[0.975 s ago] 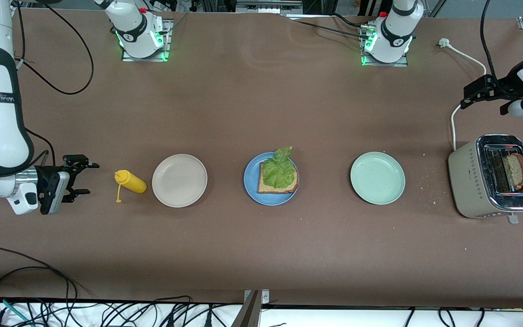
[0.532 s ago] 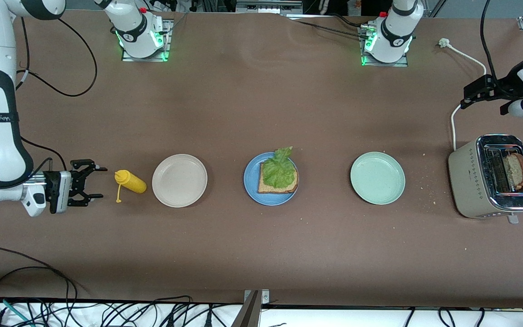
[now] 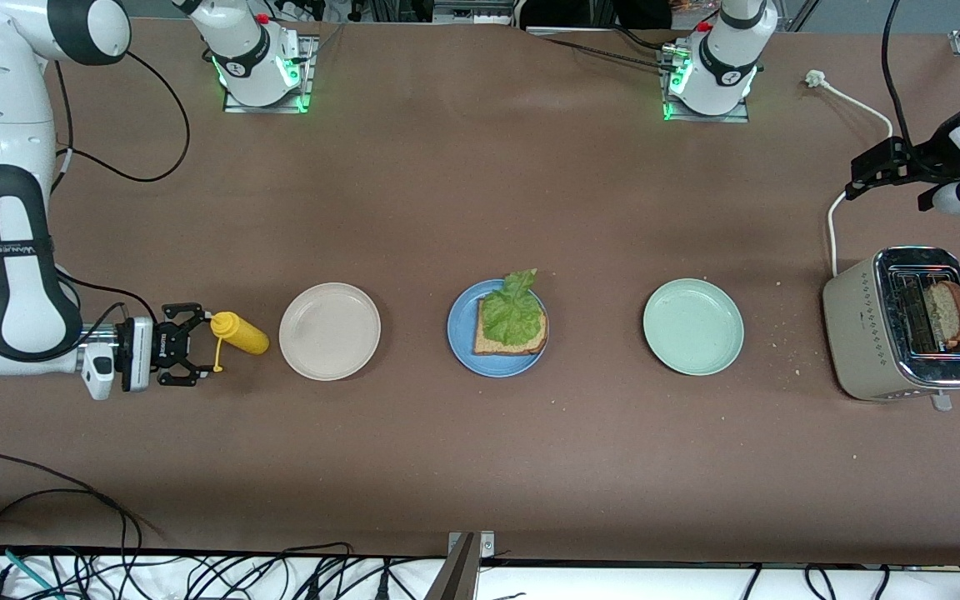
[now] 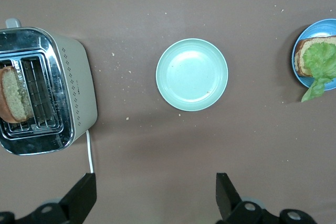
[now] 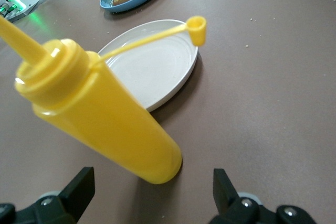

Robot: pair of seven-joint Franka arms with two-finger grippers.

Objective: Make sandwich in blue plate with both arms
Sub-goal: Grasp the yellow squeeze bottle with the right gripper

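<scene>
Your brown table (image 3: 447,467) carries a beige-and-chrome toaster (image 3: 859,333) holding the second slice. The round blue plate (image 3: 457,337) holds bread and lettuce. The left gripper (image 4: 155,195) waits, spread, over the table near the toaster. Your right gripper (image 3: 199,350), jaws apart, nears the yellow plastic squeeze bottle (image 3: 240,332); it may roll away.

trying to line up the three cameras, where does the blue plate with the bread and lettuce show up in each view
Front view: the blue plate sits mid-table, between the beige plate and the pale green plate.
Left wrist view: the blue plate is cut off at the picture's edge, beside the pale green plate.
Right wrist view: the blue plate is near the top edge, past the beige plate.
Shared landmark: the lettuce on the bread.
</scene>
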